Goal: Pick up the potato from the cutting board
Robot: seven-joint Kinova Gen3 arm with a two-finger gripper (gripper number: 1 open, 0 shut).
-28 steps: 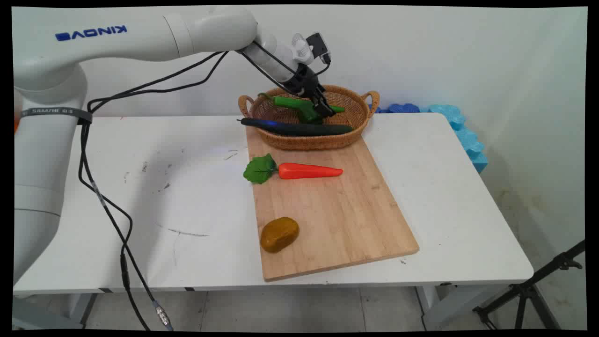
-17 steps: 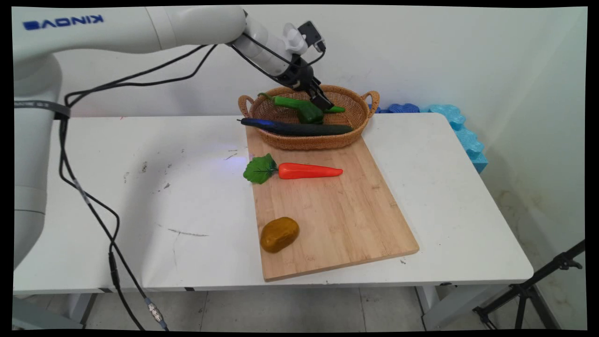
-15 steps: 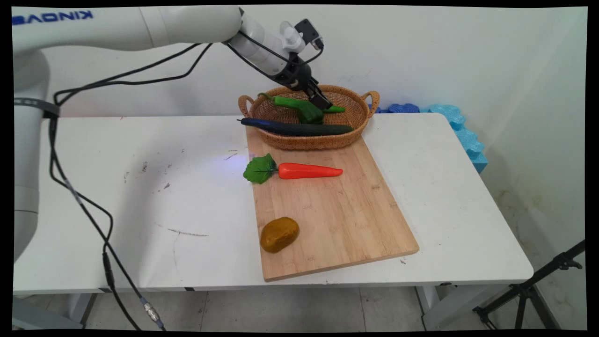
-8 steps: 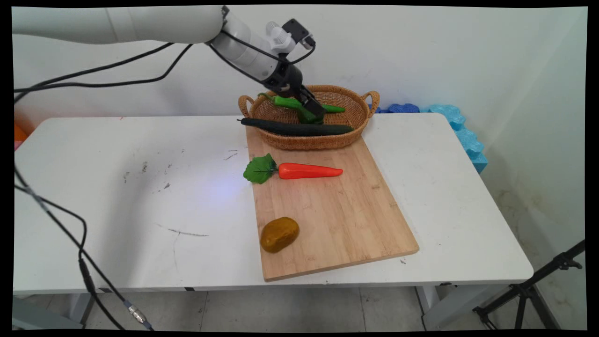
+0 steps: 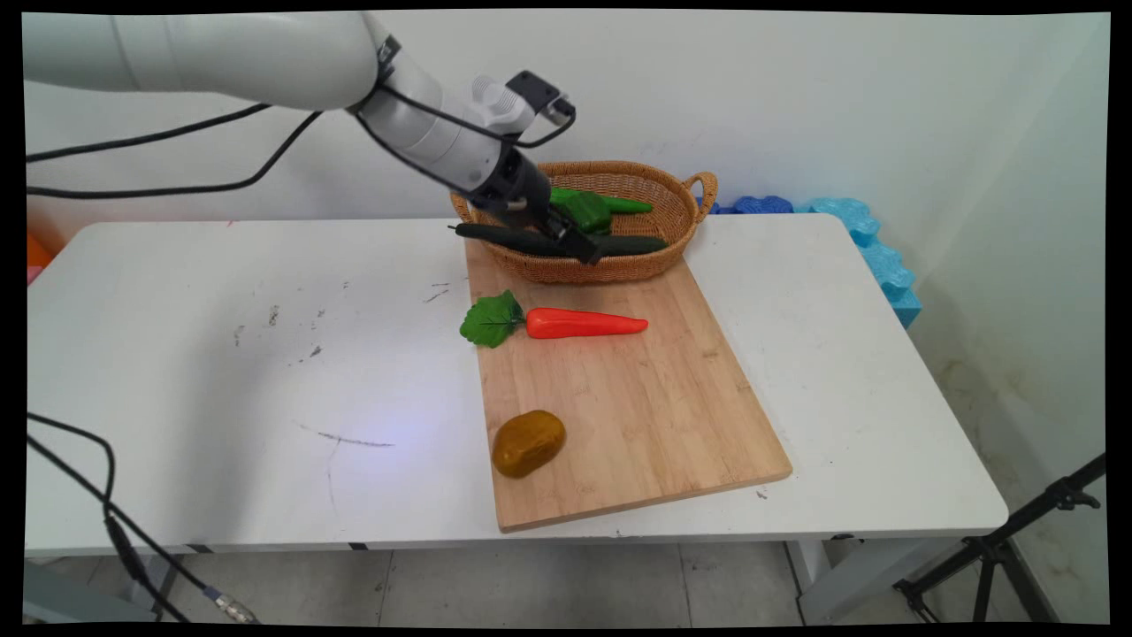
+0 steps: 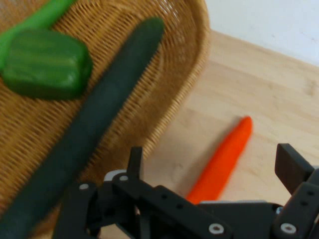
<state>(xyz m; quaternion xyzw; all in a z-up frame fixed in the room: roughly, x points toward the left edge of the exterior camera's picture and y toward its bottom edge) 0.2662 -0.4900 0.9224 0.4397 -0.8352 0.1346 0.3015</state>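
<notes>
Upper centre of main view: gripper over near rim of wicker basket, fingers spread apart, holding nothing. Dark cucumber lying across basket front, just beside fingertips. Green pepper behind it, inside basket. Below, on wooden board: orange carrot mid-frame, brown potato lower down. White table beneath.

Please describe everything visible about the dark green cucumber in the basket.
The cucumber is long, slim and very dark green, with a smooth, plastic-looking skin. It lies flat along the near side of the woven basket, one end poking out over the rim. A green pepper lies beside it. The open end effector hangs just over its middle; contact cannot be told.
</notes>
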